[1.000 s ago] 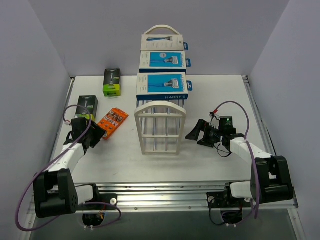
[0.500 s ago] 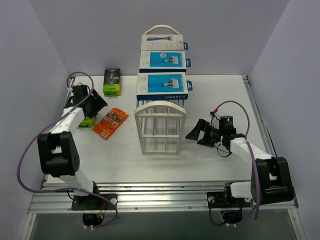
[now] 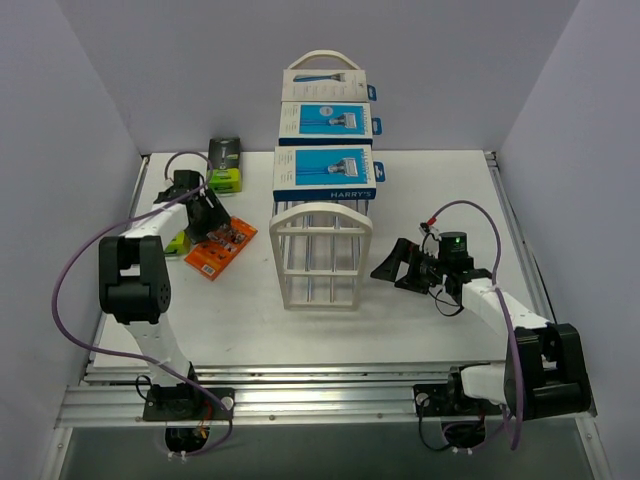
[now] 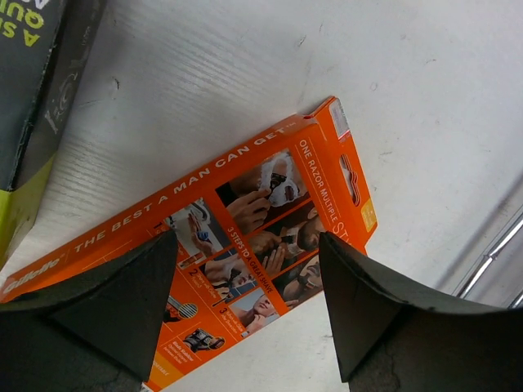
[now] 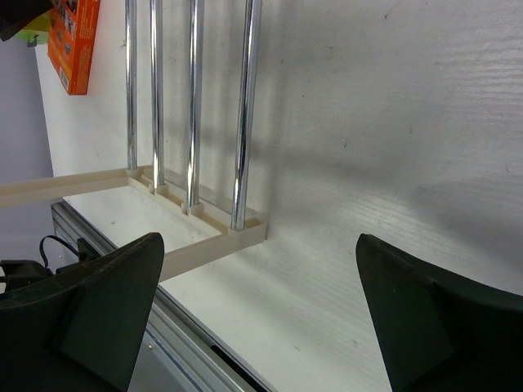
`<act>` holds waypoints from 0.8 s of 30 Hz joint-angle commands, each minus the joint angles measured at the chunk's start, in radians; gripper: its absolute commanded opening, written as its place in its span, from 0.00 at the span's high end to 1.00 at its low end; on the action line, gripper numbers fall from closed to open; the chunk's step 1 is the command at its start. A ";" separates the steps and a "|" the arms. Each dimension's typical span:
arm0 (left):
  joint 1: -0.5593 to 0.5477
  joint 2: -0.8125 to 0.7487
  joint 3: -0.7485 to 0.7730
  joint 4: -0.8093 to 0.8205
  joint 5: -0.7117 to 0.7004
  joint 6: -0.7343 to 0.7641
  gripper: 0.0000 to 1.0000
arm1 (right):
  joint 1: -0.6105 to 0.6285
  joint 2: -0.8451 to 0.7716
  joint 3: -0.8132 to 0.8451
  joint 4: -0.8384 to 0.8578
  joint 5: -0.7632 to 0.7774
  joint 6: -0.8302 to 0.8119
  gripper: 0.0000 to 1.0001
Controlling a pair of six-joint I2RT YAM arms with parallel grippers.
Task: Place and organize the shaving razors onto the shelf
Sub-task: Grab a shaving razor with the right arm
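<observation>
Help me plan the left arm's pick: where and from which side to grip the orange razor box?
Its two long edges mid-length, from straight above. The orange razor box lies flat on the table, too thin for a side pinch; the open left gripper sits skewed over it, so likely turn the wrist.

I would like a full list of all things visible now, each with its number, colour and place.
shelf: one, cream-white, middle of the table.
blue-and-white razor boxes: three, on the shelf, one behind another.
orange razor box: one, flat on the table, left of the shelf.
black-and-lime razor boxes: two, left side of the table, the nearer one partly hidden by the left arm.
table: one, white.
left hand: one, black, open, over the orange razor box.
right hand: one, black, open, empty, right of the shelf.
</observation>
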State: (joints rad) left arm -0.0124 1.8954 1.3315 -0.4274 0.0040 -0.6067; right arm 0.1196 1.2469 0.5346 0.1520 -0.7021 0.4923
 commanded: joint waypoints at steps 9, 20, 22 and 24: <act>-0.009 -0.027 0.038 -0.014 -0.096 0.019 0.22 | 0.012 -0.043 0.004 -0.015 0.009 -0.012 0.00; -0.006 0.077 0.141 -0.048 -0.133 0.051 0.22 | 0.038 -0.184 -0.012 -0.132 0.044 -0.009 0.00; -0.008 0.094 0.135 -0.044 -0.125 0.050 0.22 | 0.038 -0.231 -0.018 -0.147 0.064 0.003 0.00; -0.008 0.108 0.126 -0.042 -0.111 0.048 0.22 | 0.038 -0.269 -0.018 -0.204 0.088 0.018 0.00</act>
State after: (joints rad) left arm -0.0216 1.9766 1.4418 -0.4610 -0.1081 -0.5705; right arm 0.1524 1.0321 0.5301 0.0326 -0.6594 0.4965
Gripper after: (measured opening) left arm 0.784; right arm 0.998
